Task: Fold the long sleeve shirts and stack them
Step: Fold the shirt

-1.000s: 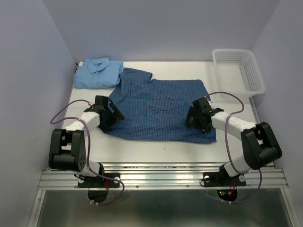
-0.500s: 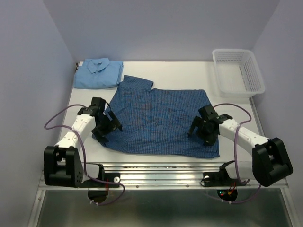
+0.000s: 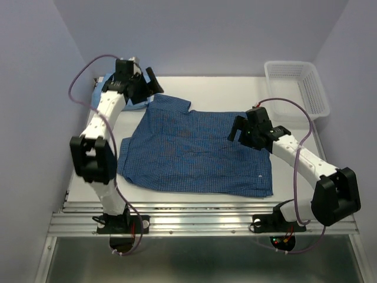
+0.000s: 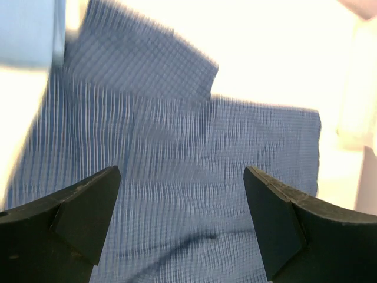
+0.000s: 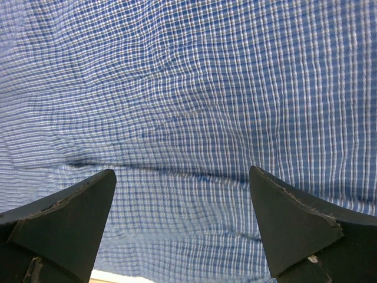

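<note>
we count two grippers, two shirts and one basket on the table (image 3: 224,88).

the left gripper (image 3: 153,82) is stretched to the far left corner with its jaws spread wide apart. the light blue shirt (image 3: 99,97) lies folded right under its arm. the arm hides most of that shirt from above, so only its edges show. the dark blue check shirt (image 3: 194,153) lies spread flat to the right of this gripper and nearer the bases. its far left flap is just beside the light one. in the left wrist view the checked cloth fills the gap between the fingers, with the pale shirt off at the upper left.

the right gripper (image 3: 237,133) is over the far right part of the dark shirt, its jaws also wide apart. its wrist view shows only checked cloth, with a dark crease running across just ahead of the fingertips. the tips do not touch the cloth.

the white basket (image 3: 318,101) sits beyond and to the right of the right gripper, well apart from it, at the table's far right corner.
</note>
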Controlling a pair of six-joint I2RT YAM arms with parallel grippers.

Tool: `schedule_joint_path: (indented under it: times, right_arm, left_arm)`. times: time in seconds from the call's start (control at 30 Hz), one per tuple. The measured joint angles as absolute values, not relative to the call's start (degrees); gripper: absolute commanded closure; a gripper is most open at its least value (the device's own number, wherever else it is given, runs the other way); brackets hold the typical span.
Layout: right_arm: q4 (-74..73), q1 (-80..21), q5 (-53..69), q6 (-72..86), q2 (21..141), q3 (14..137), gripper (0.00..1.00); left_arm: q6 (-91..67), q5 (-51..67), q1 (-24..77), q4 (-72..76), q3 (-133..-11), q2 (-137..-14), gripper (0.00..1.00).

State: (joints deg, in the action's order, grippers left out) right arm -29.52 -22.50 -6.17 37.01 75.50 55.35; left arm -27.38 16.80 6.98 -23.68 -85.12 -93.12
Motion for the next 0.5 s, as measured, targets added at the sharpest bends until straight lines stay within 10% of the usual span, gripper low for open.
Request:
schedule_joint_path:
  times: [0.27,0.5]
  right_arm:
    - [-25.8,-22.5,-9.3,31.0,79.6,55.5,0.00]
    - [-25.0,-22.5,-14.1,29.6,84.3,58.5,0.00]
  left_arm:
    - [-18.4,13.5,7.8,-30.4,-144.9,-140.0,0.01]
    - [-14.6,14.1,7.8,-25.1,-131.3,-142.3,0.01]
